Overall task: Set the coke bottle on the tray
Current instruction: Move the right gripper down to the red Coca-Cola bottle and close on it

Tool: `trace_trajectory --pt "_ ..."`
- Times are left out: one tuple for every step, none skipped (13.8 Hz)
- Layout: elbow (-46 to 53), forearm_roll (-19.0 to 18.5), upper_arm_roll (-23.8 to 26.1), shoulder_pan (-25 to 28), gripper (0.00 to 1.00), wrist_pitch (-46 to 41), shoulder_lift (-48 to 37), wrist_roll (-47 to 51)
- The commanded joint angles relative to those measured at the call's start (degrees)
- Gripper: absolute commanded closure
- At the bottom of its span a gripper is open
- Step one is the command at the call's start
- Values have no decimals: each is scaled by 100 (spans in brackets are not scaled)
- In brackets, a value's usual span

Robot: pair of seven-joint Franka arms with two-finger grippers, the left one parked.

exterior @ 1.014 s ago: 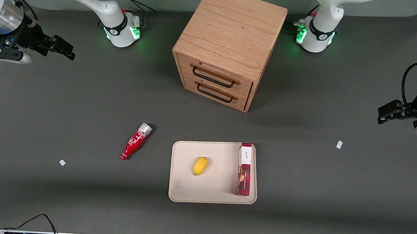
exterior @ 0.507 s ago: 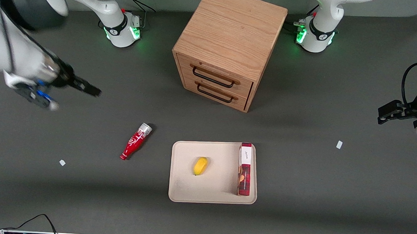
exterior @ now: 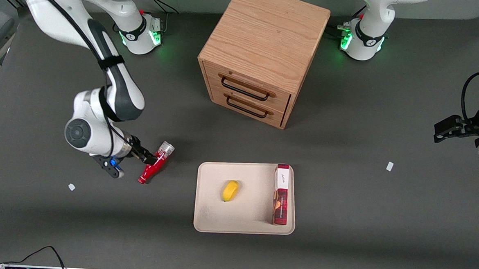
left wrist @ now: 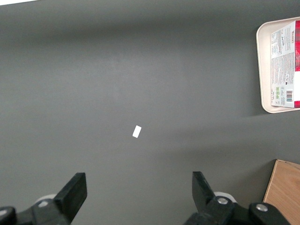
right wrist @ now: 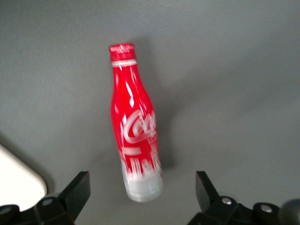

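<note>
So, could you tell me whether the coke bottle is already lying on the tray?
No, the coke bottle lies on the table beside the tray, under the open gripper.

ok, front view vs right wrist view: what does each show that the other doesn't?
Front view only: the wooden drawer cabinet, the lemon and the red-and-white box on the tray, plus two white scraps on the table. Right wrist view only: the script logo on the coke bottle and the pincer open, fingers either side of the bottle's silver end. Both: bottle lying on the table off the tray, pincer over it.
</note>
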Motion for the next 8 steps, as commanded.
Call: trace_trajectory --pt "-54 48 -18 97 0 710 367 136" --pt "-46 48 -18 97 0 834 472 136" --pt "-63 48 -18 97 0 992 560 136" --pt "-185 13 -10 97 49 1255 622 75" --pt "-247 -39 -10 115 99 1457 692 57" --pt "-213 -75 -10 202 100 1460 728 57" --pt "-213 -84 -10 211 100 1425 667 48" --pt "-204 -84 -10 220 100 1320 623 39"
